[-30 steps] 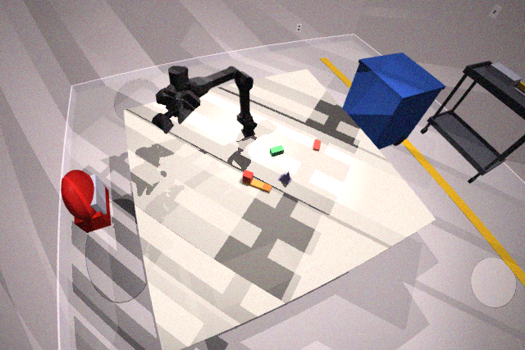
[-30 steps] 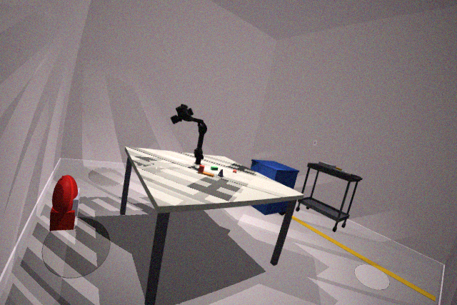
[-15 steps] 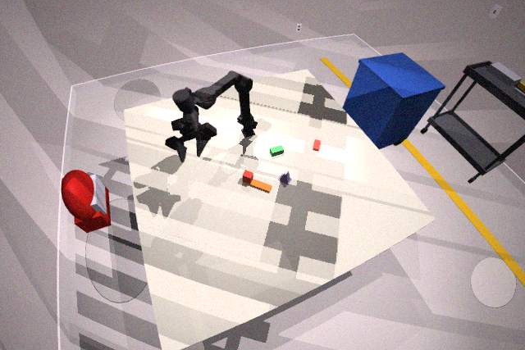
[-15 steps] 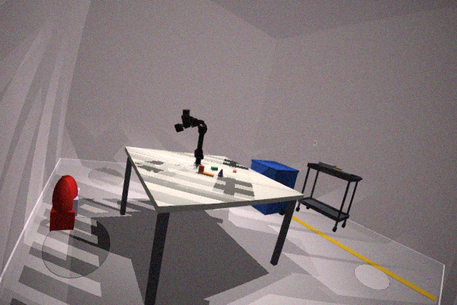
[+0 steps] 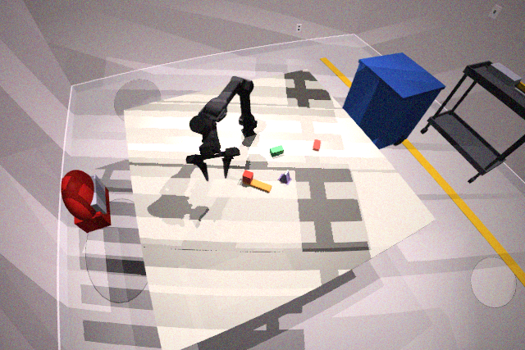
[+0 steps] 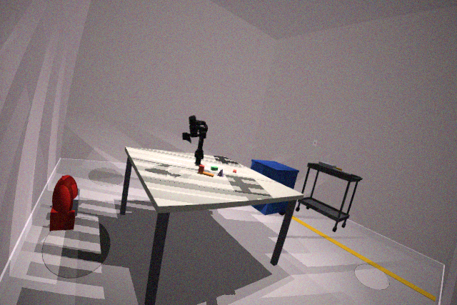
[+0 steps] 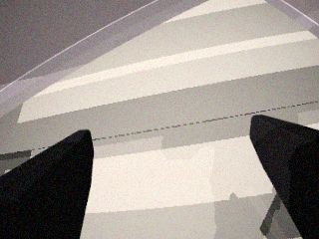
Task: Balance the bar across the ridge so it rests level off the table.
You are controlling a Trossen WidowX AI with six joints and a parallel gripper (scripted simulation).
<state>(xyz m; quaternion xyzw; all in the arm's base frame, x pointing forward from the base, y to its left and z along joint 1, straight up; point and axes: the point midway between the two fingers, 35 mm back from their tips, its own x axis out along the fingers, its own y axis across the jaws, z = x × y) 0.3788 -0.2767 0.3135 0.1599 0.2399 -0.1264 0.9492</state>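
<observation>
An orange bar (image 5: 261, 185) (image 6: 208, 173) lies flat on the white table (image 5: 237, 261) (image 6: 191, 198), one end next to a red cube. A small purple ridge (image 5: 285, 177) (image 6: 221, 173) stands a little to the right of the bar, apart from it. My gripper (image 5: 215, 175) (image 6: 186, 137) (image 7: 173, 133) is open and empty, held above the table to the left of the bar. In the wrist view only the two dark fingertips and bare table show between them.
A green block (image 5: 276, 151) (image 6: 213, 168) and a small red block (image 5: 316, 144) (image 6: 234, 171) lie farther back on the table. Off the table stand a blue crate (image 5: 390, 98) (image 6: 275, 176), a black cart (image 5: 483, 121) (image 6: 330, 194) and a red object (image 5: 82, 200) (image 6: 63, 201).
</observation>
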